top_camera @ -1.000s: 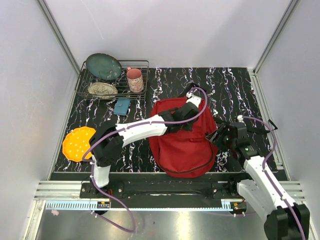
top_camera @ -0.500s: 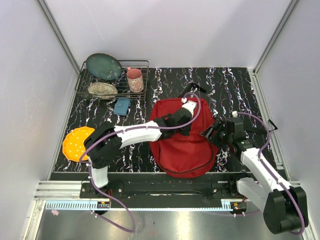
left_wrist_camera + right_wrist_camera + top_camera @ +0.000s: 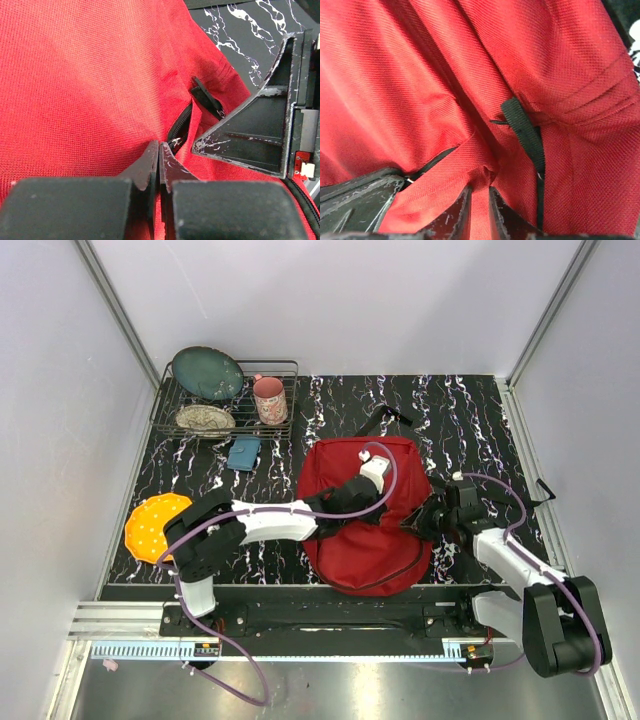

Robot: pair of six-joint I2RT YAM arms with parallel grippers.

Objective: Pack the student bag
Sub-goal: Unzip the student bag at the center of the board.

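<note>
The student bag (image 3: pixel 350 540), red fabric, lies flat in the middle of the black marbled table. My left gripper (image 3: pixel 388 505) reaches across it from the left. In the left wrist view its tips (image 3: pixel 159 146) are shut at the metal zipper pull (image 3: pixel 175 144), with a short open stretch of black zipper (image 3: pixel 181 120) just beyond. My right gripper (image 3: pixel 420 518) is at the bag's right edge. In the right wrist view it (image 3: pixel 481 192) pinches a fold of red fabric (image 3: pixel 480 165) beside a black webbing loop (image 3: pixel 522 130).
A wire rack (image 3: pixel 160 410) at the back left holds a green plate (image 3: pixel 207 372), a patterned dish (image 3: pixel 205 419) and a pink mug (image 3: pixel 269 400). A teal pouch (image 3: pixel 243 453) lies in front of it and an orange plate (image 3: pixel 155 528) at the left edge. Walls close three sides.
The left gripper has drawn slightly toward the bag's near side, staying shut. The right gripper has moved left onto the bag's edge and closed on the fabric.
</note>
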